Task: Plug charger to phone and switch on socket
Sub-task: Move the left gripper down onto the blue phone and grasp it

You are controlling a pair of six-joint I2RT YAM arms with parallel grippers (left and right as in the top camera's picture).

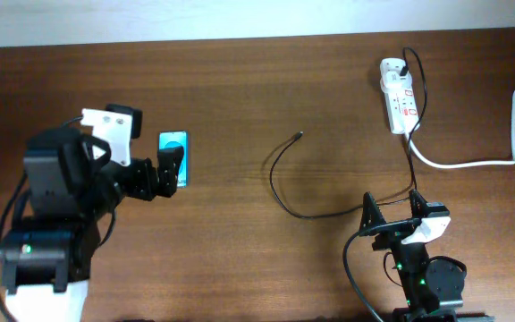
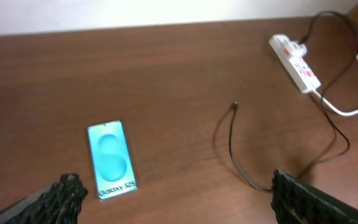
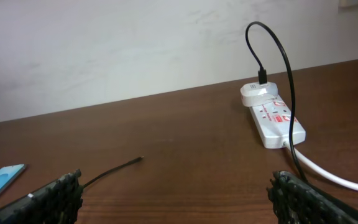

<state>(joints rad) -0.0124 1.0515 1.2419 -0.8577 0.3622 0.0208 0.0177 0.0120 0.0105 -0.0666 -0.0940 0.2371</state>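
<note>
Tabletop [image 1: 240, 89]: left hand [image 2: 176, 190], right hand [image 3: 176, 190] wide apart, empty.

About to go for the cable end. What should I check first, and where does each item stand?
1. phone lying flat, screen up: ok.
2. charger connector lying loose, apart from the phone: ok.
3. Its far end plugged in at the socket: ok.
4. left gripper open and empty: ok.
5. right gripper open and empty: ok.
6. Socket switch position: cannot tell.
</note>
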